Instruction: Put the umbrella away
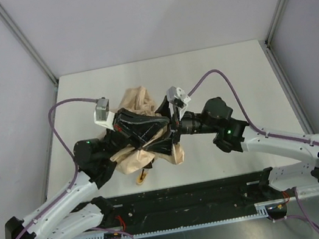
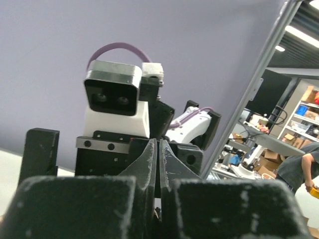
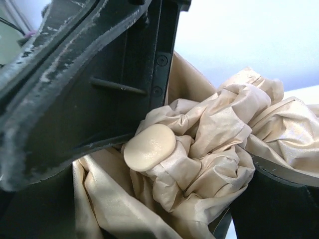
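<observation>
Above the worktop (image 1: 225,71), just beyond the arm bases, the umbrella (image 1: 138,101) is bunched up in the air between both arms; the left gripper (image 2: 159,149) is closed with nothing visible between its jaws, while the right gripper (image 3: 214,129) stands wide apart astride it, apparently ready to gather it up.

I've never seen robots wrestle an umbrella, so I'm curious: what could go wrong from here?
The open right pincer straddles loose, bunched umbrella cloth. If it closes, it might catch only folds, which could slip out or get pinched. The shut left pincer points straight at the right arm's camera, which sits close in front of it, so the two arms could bump.
</observation>
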Tool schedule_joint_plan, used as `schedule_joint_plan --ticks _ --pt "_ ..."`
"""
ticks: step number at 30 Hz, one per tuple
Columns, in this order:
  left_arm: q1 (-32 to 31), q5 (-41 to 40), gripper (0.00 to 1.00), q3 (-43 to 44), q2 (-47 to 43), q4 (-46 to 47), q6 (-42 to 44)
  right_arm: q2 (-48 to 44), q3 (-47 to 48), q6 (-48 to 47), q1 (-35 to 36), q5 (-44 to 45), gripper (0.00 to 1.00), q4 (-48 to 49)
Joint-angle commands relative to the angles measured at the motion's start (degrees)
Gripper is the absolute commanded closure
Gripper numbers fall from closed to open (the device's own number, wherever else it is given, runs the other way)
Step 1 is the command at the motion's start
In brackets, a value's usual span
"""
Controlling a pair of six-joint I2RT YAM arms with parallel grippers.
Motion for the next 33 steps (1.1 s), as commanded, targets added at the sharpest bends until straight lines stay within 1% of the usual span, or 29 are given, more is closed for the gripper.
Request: schedule_joint_plan --ticks 1,2,4,11,13,15,16,17,18,20,23,25,26,27,29,31,33 --pt "-2.14 -0.16 1.0 -0.6 0.57 8.27 -3.66 1.21 0.44 4.7 -0.15 -4.51 0.06 14.16" --pt "-2.24 -0.11 1.0 -0.63 0.9 8.87 -3.9 1.39 0.44 5.3 -0.19 -5.89 0.1 14.81" --pt "-2.49 -0.01 1.0 -0.58 1.58 9.89 -4.18 1.54 0.45 6.1 -0.12 -7.92 0.21 15.23" --pt "-3.33 0.48 1.0 -0.22 4.09 12.1 -5.1 0.99 0.45 6.74 0.08 -12.08 0.56 12.86" --pt "-3.47 1.09 1.0 0.18 4.49 12.37 -5.23 0.32 0.45 6.29 -0.36 -12.79 0.72 11.18" --pt "-3.55 1.77 1.0 0.56 4.79 12.4 -5.22 -0.57 0.4 5.82 -0.82 -13.51 0.91 9.64" --pt "-3.51 1.69 1.0 0.65 4.81 12.38 -5.11 -1.17 0.38 5.37 -1.06 -13.3 0.96 8.29" --pt "-3.45 1.52 1.0 0.66 4.78 12.29 -5.1 -1.87 0.37 4.71 -1.13 -12.84 0.98 6.56" --pt "-3.42 1.43 0.97 0.7 4.71 12.11 -5.01 -2.57 0.32 3.86 -1.21 -11.99 0.99 4.68" --pt "-3.27 1.41 0.87 1.15 4.51 10.51 -4.57 -4.26 -0.09 2.42 -1.58 -10.15 1.0 1.4" --pt "-2.39 1.63 0.52 2.37 4.05 6.14 -3.32 -7.38 -2.72 3.65 -3.43 -8.71 1.0 0.86" --pt "-0.51 2.41 0.23 3.46 2.92 1.78 -1.66 -9.99 -4.48 4.19 -4.73 -7.07 1.0 0.62" --pt "0.77 2.67 0.14 4.17 2.07 -1.23 -0.43 -11.24 -5.13 4.3 -5.52 -6.43 1.0 -0.04" --pt "2.16 2.67 0.08 4.96 0.99 -4.23 0.93 -12.44 -5.46 4.35 -6.39 -5.67 1.0 -1.08" --pt "4.5 1.85 0.03 6.68 -1.36 -11.35 5.05 -14.7 -5.71 4.08 -8.63 -3.03 1.0 -4.39" --pt "5.85 -0.22 0.01 8.98 -3.68 -20.87 10.69 -17.07 -5.77 3.66 -11.04 1.3 1.0 -7.7" --pt "6.19 -3.17 0.03 11.24 -5.71 -30.19 16.69 -19.51 -5.74 3.43 -13.05 6.4 1.0 -10.24"
